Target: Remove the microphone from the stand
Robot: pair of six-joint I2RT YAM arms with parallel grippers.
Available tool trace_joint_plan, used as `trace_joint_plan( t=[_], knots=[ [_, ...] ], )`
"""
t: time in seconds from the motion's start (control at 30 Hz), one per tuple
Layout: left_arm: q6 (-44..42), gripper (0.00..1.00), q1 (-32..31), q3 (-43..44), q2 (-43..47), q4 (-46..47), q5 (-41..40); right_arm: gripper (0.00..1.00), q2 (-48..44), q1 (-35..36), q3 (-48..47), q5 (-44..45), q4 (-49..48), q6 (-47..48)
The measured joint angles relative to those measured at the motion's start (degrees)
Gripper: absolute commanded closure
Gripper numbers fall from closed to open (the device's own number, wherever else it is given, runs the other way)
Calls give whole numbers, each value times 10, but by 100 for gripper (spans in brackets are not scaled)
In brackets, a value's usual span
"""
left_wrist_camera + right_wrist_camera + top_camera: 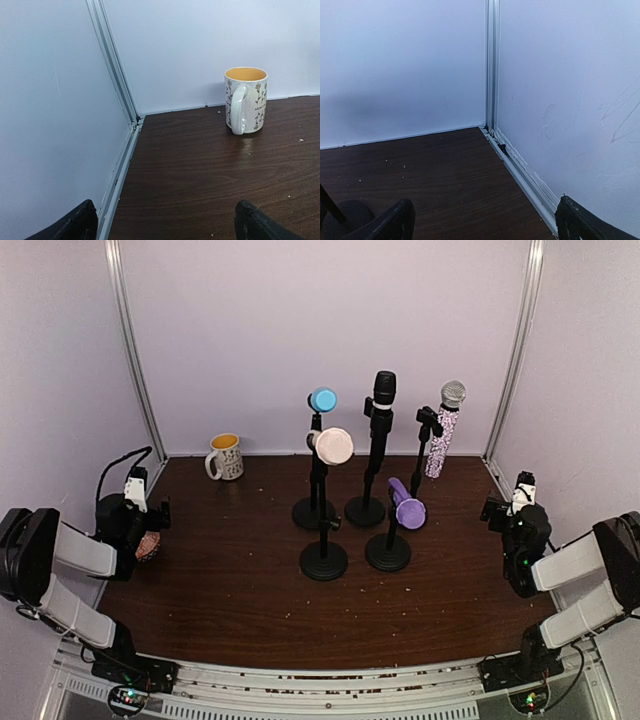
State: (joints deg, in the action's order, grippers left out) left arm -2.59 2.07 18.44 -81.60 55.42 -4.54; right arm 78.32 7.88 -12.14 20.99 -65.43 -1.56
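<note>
Black microphone stands well apart from right gripper.

My dark wood table carries 1 mug at the back, and, right of the mug, 5 round stand bases.

Dark brown wood-grain tabletop, few pale specks on it. Plain pale lilac panel walls on 3 sides: back, L, R. Silver aluminium corner posts at both back corners, slotted alu rail along near edge. Light even, shadows soft.
</note>
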Motion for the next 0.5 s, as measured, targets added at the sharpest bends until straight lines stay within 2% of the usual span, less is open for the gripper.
trace_joint_plan(
  t=[0.5],
  knots=[
    [0,2,0,0,0,0,0,0,-2,0,0,7,4,-3]
  ],
)
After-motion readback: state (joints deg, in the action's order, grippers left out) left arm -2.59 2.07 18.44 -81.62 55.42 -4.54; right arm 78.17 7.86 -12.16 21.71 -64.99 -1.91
